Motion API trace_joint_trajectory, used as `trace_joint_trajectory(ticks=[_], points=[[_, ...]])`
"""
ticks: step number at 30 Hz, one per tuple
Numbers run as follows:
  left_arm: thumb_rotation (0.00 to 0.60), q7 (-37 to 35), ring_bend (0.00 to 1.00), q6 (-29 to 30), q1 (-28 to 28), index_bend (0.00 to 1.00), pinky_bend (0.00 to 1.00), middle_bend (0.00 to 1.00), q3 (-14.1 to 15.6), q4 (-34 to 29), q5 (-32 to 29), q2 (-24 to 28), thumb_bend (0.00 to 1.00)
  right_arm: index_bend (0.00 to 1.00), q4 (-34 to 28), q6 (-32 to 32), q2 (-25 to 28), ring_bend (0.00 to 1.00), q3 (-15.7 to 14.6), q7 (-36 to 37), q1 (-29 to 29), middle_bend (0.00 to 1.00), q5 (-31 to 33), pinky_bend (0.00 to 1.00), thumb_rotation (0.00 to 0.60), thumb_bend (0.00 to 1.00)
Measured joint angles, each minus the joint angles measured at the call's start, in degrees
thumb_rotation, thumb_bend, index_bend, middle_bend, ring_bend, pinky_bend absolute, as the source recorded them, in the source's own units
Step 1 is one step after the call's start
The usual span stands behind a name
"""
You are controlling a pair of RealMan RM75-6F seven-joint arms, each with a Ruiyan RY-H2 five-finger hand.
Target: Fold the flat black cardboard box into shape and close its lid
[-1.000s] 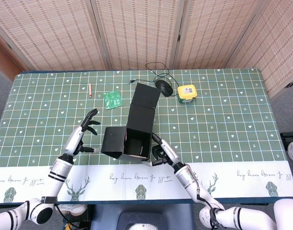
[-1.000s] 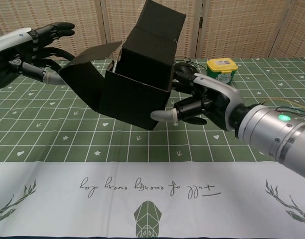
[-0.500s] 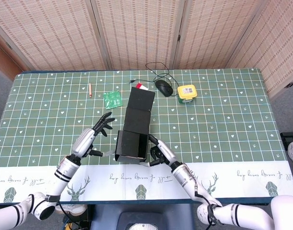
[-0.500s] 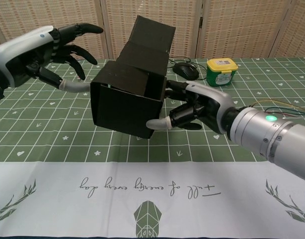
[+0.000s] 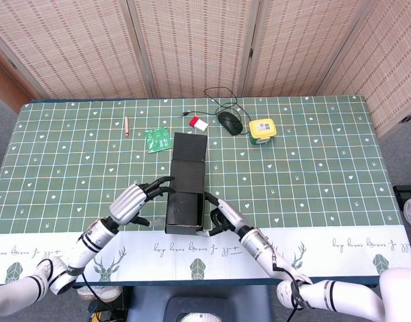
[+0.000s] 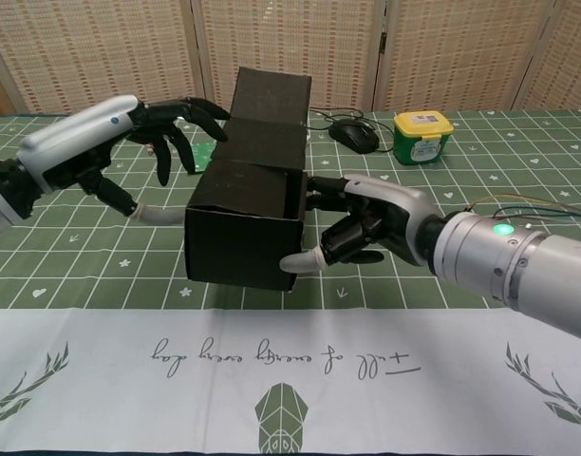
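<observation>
Left hand: fingers spread, tips touching box upper left edge, no grasp. Right hand: fingers partly curled, pressing box right side, grasping the box.

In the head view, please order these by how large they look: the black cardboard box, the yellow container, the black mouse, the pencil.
Largest to smallest as they look in the head view:
1. black cardboard box
2. yellow container
3. black mouse, close to the container, so this order is unsure
4. pencil, long but very thin

Woven folding screen behind green checked table.
</observation>
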Motion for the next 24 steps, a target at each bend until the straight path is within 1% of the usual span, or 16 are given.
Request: trace_joint_trajectory(ticks=[4,7,16,21,24], points=[[0.6,-0.4,0.45,2.82,-1.27,0.3,0.53,0.19,2.02,5.42,2.81,-1.85,0.04,0.34,-0.04,-0.3,0.4,0.8,-0.13,-0.68,0.26,0.42,0.12,0.97,0.6,0.39],[0.6,-0.02,0.46,3.6,-2.39,0.31,0.54,0.19,3.82,7.97,4.33,-2.61,0.04,0.34,0.38,-0.5,0.42,0.8,-0.35,-1.56,0.6,0.42,0.09,0.97,0.6,0.39],[0.6,1.26,0.47,3.15,-3.51,0.32,0.54,0.2,6.77,12.87,5.06,-4.3,0.04,0.34,4.18,-1.92,-0.92,0.8,-1.26,-3.72,1.99,0.42,0.16,0.97,0.6,0.39],[0.6,1.26,0.48,3.27,-3.56,0.34,0.54,0.23,8.47,16.66,5.38,-6.54,0.04,0.34,7.01,-3.14,-2.11,0.8,-1.95,-2.37,2.31,0.42,-0.85,0.97,0.6,0.39],[0.6,1.01,0.49,3.33,-3.52,0.35,0.54,0.24,9.66,18.77,5.57,-7.94,0.04,0.34,8.85,-3.37,-2.76,0.8,-2.54,-0.94,2.22,0.42,-2.49,0.97,0.6,0.39]])
